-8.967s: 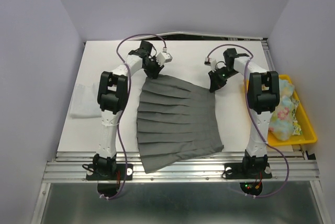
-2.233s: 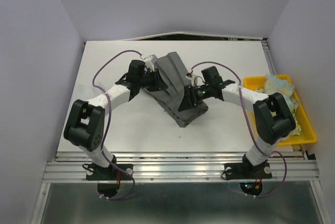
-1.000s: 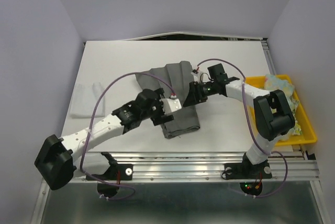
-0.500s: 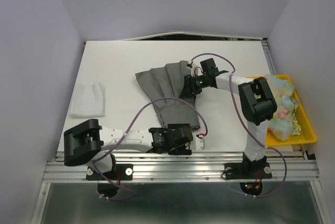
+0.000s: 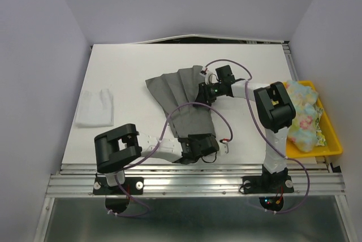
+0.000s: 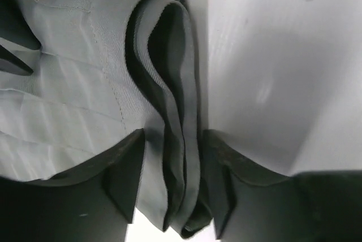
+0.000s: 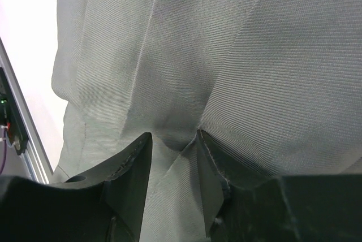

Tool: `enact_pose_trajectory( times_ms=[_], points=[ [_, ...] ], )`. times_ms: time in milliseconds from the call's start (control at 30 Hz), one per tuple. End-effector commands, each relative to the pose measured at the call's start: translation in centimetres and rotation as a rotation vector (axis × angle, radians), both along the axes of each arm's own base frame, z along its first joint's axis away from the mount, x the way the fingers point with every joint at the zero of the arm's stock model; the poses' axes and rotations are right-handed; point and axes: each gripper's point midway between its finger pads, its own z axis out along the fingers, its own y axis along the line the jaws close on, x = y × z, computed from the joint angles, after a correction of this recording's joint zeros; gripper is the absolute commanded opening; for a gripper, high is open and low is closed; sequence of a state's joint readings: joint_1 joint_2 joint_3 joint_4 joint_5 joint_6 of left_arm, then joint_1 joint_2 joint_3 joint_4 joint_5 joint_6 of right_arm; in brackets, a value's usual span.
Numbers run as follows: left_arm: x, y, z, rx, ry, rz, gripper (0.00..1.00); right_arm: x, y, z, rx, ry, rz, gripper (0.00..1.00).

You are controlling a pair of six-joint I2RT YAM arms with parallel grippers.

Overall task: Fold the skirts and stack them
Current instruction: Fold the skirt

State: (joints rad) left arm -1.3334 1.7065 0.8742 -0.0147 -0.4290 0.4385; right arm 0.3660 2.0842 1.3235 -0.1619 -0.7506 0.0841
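White tabletop fills the space between pale lilac walls. At 3 o'clock a yellow tray holds a bunched pastel floral skirt. At 9 o'clock a whitish folded cloth lies flat. A purple cable loops across the charcoal skirt. That skirt lies near the centre, folded into a long strip running from 12 toward 6, its far end fanned in pleats toward 10 o'clock. The left gripper sits at the strip's 6 o'clock end, fingers closing on either side of the rolled, layered edge. The right gripper is at the skirt's 2 o'clock side, with a ridge of the finely woven cloth between its parted fingers.
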Motion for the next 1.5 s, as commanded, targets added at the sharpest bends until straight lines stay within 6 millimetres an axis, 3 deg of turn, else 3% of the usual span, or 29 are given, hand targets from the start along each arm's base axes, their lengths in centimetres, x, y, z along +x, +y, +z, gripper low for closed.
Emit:
enact_pose_trajectory(
  times_ms=[0,200,333,400,467,500,600,633,767,833,900,1000,1067,1133,1267,1367,1467],
  points=[
    [0.7,3.6,-3.5,0.150,0.022,0.051,0.51,-1.6,-1.5,-4.6,-0.120,0.017,0.008,0.43],
    [0.4,4.4,-4.1,0.177,0.074,0.029,0.26,-4.1,-3.4,-6.9,-0.197,0.058,0.002,0.40],
    [-0.5,4.8,-4.1,0.186,0.124,0.003,0.10,-4.6,-3.6,-6.0,-0.196,0.055,-0.001,0.41],
    [-0.7,4.7,-3.7,0.184,0.134,-0.006,0.01,-3.9,-3.4,-4.3,-0.193,0.026,0.004,0.47],
    [-1.2,4.5,-2.9,0.177,0.163,-0.020,0.00,-2.8,-3.2,-2.6,-0.190,-0.016,-0.005,0.52],
    [-1.5,4.3,-2.6,0.172,0.182,-0.029,0.00,-1.5,-2.7,-0.5,-0.173,-0.066,-0.011,0.58],
    [-2.8,3.9,-1.3,0.156,0.256,-0.049,0.00,1.1,-2.1,2.7,-0.160,-0.151,-0.038,0.70],
    [-3.6,4.1,-0.9,0.163,0.301,-0.061,0.00,2.7,-1.6,4.7,-0.144,-0.202,-0.047,0.74],
    [-5.3,3.4,1.2,0.122,0.392,-0.093,0.00,7.2,-1.5,7.2,-0.153,-0.299,-0.078,0.81],
    [-6.3,3.3,2.1,0.110,0.434,-0.114,0.00,9.7,-1.3,7.8,-0.147,-0.332,-0.091,0.81],
    [-7.0,2.9,2.8,0.090,0.473,-0.126,0.00,10.9,-0.8,7.8,-0.142,-0.345,-0.088,0.82],
    [-8.0,2.5,3.9,0.075,0.525,-0.142,0.00,12.9,-0.3,6.4,-0.139,-0.352,-0.065,0.81],
    [-8.6,2.0,5.1,0.054,0.555,-0.162,0.00,12.6,0.6,4.0,-0.107,-0.297,-0.015,0.80],
    [-9.2,1.8,6.1,0.039,0.591,-0.177,0.00,12.0,1.4,3.1,-0.065,-0.254,0.029,0.79],
    [-10.3,0.9,8.6,0.019,0.657,-0.220,0.00,8.9,2.5,0.4,0.003,-0.158,0.135,0.77],
    [-9.4,-0.3,12.3,-0.036,0.646,-0.259,0.00,6.4,2.2,-0.8,0.024,-0.116,0.178,0.72],
    [-7.3,0.1,13.9,-0.051,0.703,-0.221,0.00,3.8,1.9,-1.5,0.027,-0.091,0.215,0.68]
  ],
)
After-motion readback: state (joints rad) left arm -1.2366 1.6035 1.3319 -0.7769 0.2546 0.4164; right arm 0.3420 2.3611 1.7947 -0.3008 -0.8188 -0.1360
